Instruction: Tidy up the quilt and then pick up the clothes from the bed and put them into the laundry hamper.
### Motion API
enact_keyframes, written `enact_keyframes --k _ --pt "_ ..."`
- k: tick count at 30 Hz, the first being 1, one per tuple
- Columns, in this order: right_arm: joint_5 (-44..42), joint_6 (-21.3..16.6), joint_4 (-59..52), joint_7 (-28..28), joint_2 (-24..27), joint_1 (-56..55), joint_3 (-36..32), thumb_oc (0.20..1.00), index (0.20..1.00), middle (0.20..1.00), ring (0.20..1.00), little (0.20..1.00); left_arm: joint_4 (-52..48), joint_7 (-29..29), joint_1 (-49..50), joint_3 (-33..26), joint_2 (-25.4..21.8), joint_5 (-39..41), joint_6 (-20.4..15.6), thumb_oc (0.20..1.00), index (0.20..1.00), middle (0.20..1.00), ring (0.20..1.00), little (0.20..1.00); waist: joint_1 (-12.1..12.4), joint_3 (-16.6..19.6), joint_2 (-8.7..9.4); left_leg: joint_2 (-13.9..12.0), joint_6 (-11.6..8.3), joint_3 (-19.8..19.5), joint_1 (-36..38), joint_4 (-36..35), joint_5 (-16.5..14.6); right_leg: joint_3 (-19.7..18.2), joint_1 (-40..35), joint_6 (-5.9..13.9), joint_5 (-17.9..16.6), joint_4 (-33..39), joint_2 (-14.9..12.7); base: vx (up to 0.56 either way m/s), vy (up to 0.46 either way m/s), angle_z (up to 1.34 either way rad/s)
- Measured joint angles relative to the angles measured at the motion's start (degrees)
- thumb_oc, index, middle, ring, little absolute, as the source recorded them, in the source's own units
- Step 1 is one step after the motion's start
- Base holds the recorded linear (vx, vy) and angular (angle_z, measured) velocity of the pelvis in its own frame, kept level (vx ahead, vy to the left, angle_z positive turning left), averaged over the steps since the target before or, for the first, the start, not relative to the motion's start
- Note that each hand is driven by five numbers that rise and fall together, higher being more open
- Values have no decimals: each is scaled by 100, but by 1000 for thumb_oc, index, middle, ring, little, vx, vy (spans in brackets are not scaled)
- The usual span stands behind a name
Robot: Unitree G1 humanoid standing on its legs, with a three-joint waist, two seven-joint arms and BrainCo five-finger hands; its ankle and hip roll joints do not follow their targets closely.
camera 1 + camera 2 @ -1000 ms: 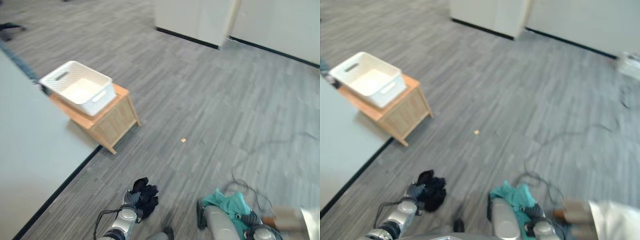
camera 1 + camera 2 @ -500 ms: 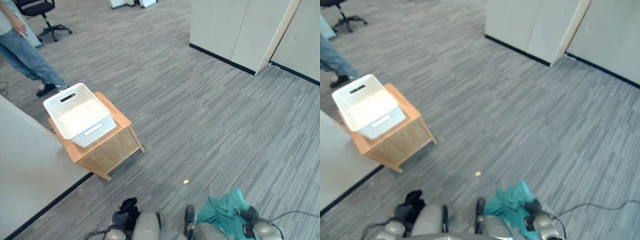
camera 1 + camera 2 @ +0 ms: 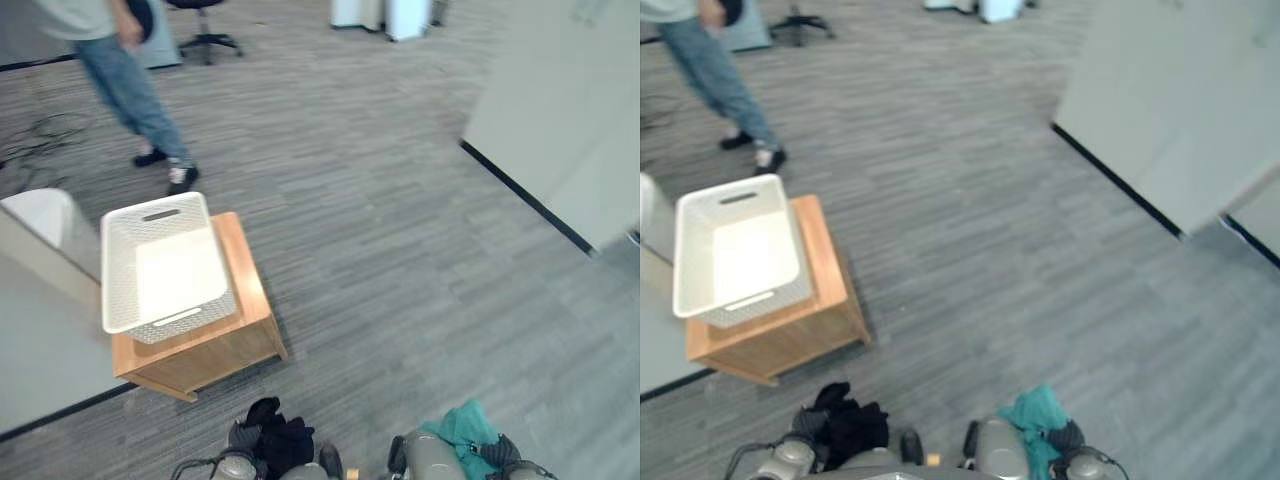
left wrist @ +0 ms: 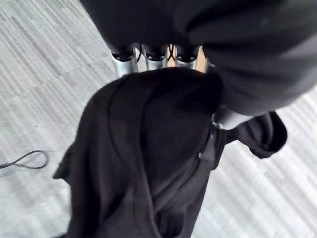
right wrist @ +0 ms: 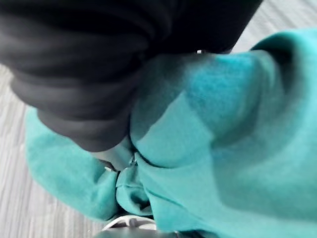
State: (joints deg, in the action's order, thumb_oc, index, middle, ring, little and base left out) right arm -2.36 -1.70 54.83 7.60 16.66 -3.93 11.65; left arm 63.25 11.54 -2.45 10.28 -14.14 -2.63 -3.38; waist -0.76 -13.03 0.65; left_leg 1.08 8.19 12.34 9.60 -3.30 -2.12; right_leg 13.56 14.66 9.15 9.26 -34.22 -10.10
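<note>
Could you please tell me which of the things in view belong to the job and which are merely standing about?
Job:
black garment in left hand
teal garment in right hand
white hamper

Standing about:
wooden cabinet under the hamper
person
office chair

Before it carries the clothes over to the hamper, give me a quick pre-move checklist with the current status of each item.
1. Left hand gripping black garment: ok.
2. Right hand gripping teal garment: ok, cloth bunched against it.
3. White hamper looks empty: ok.
4. Hamper sits squarely on wooden stand: ok.
5. Floor between robot and stand free: ok.
6. Person walking beyond hamper, keeping away: cannot tell.
</note>
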Motion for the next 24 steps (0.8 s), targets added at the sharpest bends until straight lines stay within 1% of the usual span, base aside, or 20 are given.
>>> enact_keyframes --k 1,2,4,5,7,8,9,10,11,12,14,15,16,17,18,20,21,22,23,24 --pt "-1 -21 -1 0 12 64 0 200 200 200 200 200 -26 7 -16 -32 -52 -1 -15 200 200 200 200 200 52 -3 1 -13 -140 -221 91 -28 -92 -162 158 49 -38 494 -58 483 -337 157" --pt "-9 -56 -27 12 32 55 -3 200 200 200 200 200 106 19 -158 -90 -70 -4 -38 200 200 200 200 200 -15 66 57 -133 -341 -742 128 -16 -195 -750 -94 125 -299 2607 -69 409 -273 158" --pt "-19 -39 29 -9 51 138 -24 200 200 200 200 200 311 67 -255 -117 -129 -30 -42 200 200 200 200 200 -22 88 172 -228 -586 -1193 190 -87 -290 -1657 -104 235 -799 3594 -107 578 -417 156" --pt "-18 -40 22 -10 33 213 -30 200 200 200 200 200 359 93 -172 -112 -181 -37 -35 200 200 200 200 200 -5 90 230 -264 -663 -1277 270 -92 -328 -1703 -160 263 -843 3781 -153 450 -343 132" --pt "-18 -27 179 -24 41 310 -21 200 200 200 200 200 608 130 -64 -168 -151 -27 -35 200 200 200 200 200 -29 42 150 -616 -960 -1520 591 48 -500 -1662 -498 229 -1584 3634 70 341 -347 106" --pt "-16 -40 161 -27 54 432 -59 200 200 200 200 200 513 144 220 -195 -52 -12 -80 200 200 200 200 200 74 49 77 -807 -1096 -1268 495 402 -349 -1515 -628 -80 -1957 3356 250 351 -423 145" --pt "-18 -12 -10 -25 43 280 -236 200 200 200 200 200 353 173 193 -258 49 26 -192 200 200 200 200 200 54 -17 154 -995 -1281 -1518 -358 1864 -400 -1142 -627 -388 -1675 3090 275 238 -534 179" --pt "-19 -78 -85 -61 34 284 -386 200 200 200 200 200 355 195 253 -163 108 29 -180 200 200 200 200 200 275 -31 288 -1028 -1481 -1351 -1221 3118 -261 -899 -824 -527 -1575 3160 341 206 -430 138" --pt "-25 -114 -257 -7 135 293 -331 200 200 200 200 200 366 212 341 -211 164 28 -138 200 200 200 200 200 341 -58 279 -1169 -1337 -1164 -1516 3497 275 -702 -918 -758 -1411 3199 433 208 -426 90" --pt "-25 -153 -408 -25 175 265 -387 200 200 200 200 200 371 215 341 -154 173 41 -96 200 200 200 200 200 306 -84 266 -1369 -1267 -993 -1970 4240 490 -372 -1032 -869 -1481 3333 475 263 -210 72" --pt "-39 -184 -408 -5 211 398 -323 200 200 200 200 200 409 211 256 -225 -19 39 -112 200 200 200 200 200 332 -241 621 -1218 -1403 -45 -2269 3888 215 -242 -1185 -889 -1463 3798 302 240 -69 77" --pt "-40 -180 -355 -2 279 561 -268 200 200 200 200 200 395 211 204 -233 -38 39 -113 200 200 200 200 200 381 -362 656 -983 -1334 326 -2214 3252 122 -283 -1267 -833 -1406 3927 231 434 -54 54" --pt "-41 -168 -281 0 385 785 -197 200 200 200 200 200 401 198 296 -317 26 27 -108 200 200 200 200 200 312 -446 377 -885 -1483 624 -2127 2219 86 -123 -1340 -871 -1335 3848 528 703 -31 83" --pt "-41 -160 -166 3 481 753 -218 200 200 200 200 200 396 196 258 -395 114 30 -95 200 200 200 200 200 115 -432 225 -1041 -1568 937 -2120 1892 -9 131 -1398 -834 -1285 3883 670 586 32 128" --pt "-43 -86 -136 1 481 631 -256 200 200 200 200 200 396 132 227 -428 137 16 -94 200 200 200 200 200 101 -363 4 -986 -1339 1516 -2005 1698 -134 591 -1510 -838 -1294 3821 797 537 34 110" --pt "-41 -102 -217 -18 427 480 -149 200 200 200 200 200 416 93 316 -479 99 15 -32 200 200 200 200 200 121 -258 84 -690 -972 1919 -1727 1914 -438 764 -1579 -874 -1048 3584 820 413 52 63" --pt "-39 -112 -211 -23 425 375 -114 200 200 200 200 200 615 30 467 -465 120 0 11 200 200 200 200 200 83 -91 -99 -472 -719 1525 -1266 1304 -737 985 -1473 -157 -645 2870 887 382 80 64" --pt "-40 -85 -261 -29 333 297 -94 200 200 200 200 200 794 0 391 -407 85 -2 92 200 200 200 200 200 8 -112 -98 -467 -548 1469 -1034 1063 -605 994 -946 208 -253 1220 500 350 75 103" --pt "-38 -89 -369 -33 266 42 -81 200 200 200 200 200 664 -11 533 -386 45 -15 96 200 200 200 200 200 -77 26 37 -301 -423 1385 -883 869 -519 776 -460 182 -47 -65 -31 417 -46 90" --pt "-38 -47 -363 -28 234 -2 -65 200 200 200 200 200 627 -8 538 -373 16 -31 81 200 200 200 200 200 -26 48 155 -131 -354 1339 -692 775 -477 464 -210 302 -113 -641 -351 415 -106 66"
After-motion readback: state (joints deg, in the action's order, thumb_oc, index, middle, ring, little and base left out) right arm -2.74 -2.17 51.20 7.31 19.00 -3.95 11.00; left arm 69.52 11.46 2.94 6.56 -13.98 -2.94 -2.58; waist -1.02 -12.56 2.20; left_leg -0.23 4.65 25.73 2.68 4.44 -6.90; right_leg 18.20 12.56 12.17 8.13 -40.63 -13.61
